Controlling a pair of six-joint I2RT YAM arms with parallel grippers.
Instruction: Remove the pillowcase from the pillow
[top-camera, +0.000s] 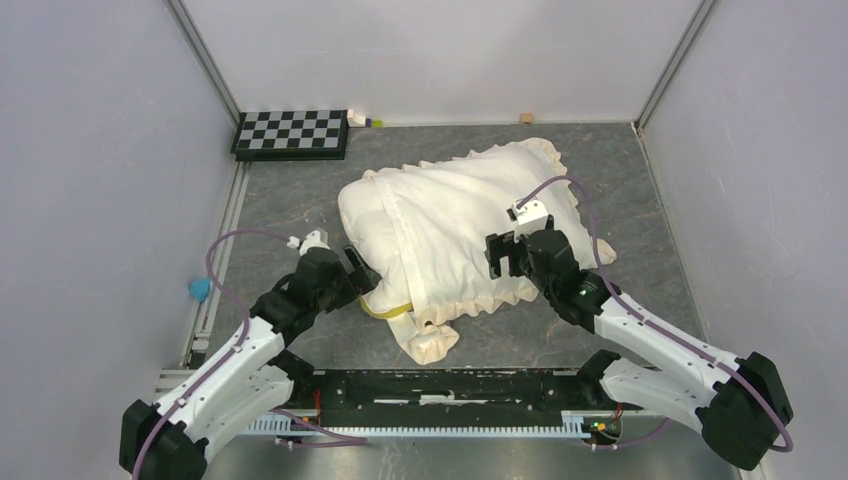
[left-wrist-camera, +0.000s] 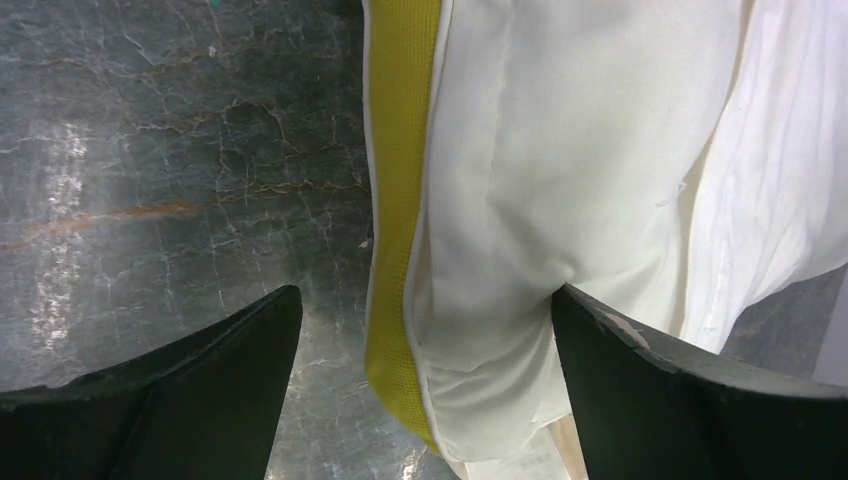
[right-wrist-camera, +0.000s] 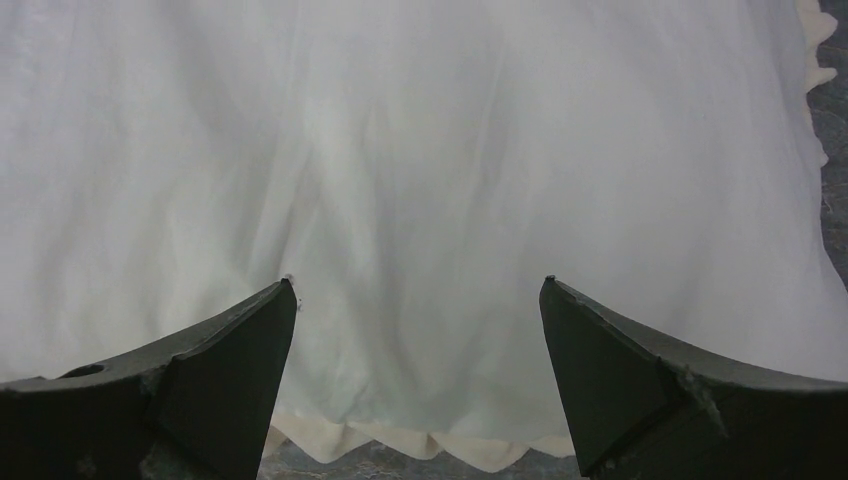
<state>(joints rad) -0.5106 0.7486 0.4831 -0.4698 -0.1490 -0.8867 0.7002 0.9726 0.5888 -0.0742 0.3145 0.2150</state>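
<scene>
The pillow (top-camera: 362, 215) lies mid-table, its plump cream left end and yellow band (top-camera: 386, 311) sticking out of the pillowcase (top-camera: 470, 215). The pillowcase lies cream face up, with a ruffled frill along its far and right edges. My left gripper (top-camera: 362, 270) is open at the pillow's near-left corner. In the left wrist view the gripper (left-wrist-camera: 425, 300) straddles the yellow band (left-wrist-camera: 400, 200) and the cream pillow (left-wrist-camera: 530, 200), with the thin pillowcase cloth (left-wrist-camera: 770, 150) at right. My right gripper (top-camera: 497, 255) hangs open over the pillowcase (right-wrist-camera: 420, 150). It (right-wrist-camera: 418, 285) holds nothing, just behind the frill (right-wrist-camera: 400, 440).
A black-and-white checkerboard (top-camera: 291, 133) lies at the back left, with small blocks (top-camera: 362, 120) beside it. A small wooden block (top-camera: 526, 118) sits at the back wall. A blue object (top-camera: 200, 289) lies past the left rail. Grey walls close in both sides.
</scene>
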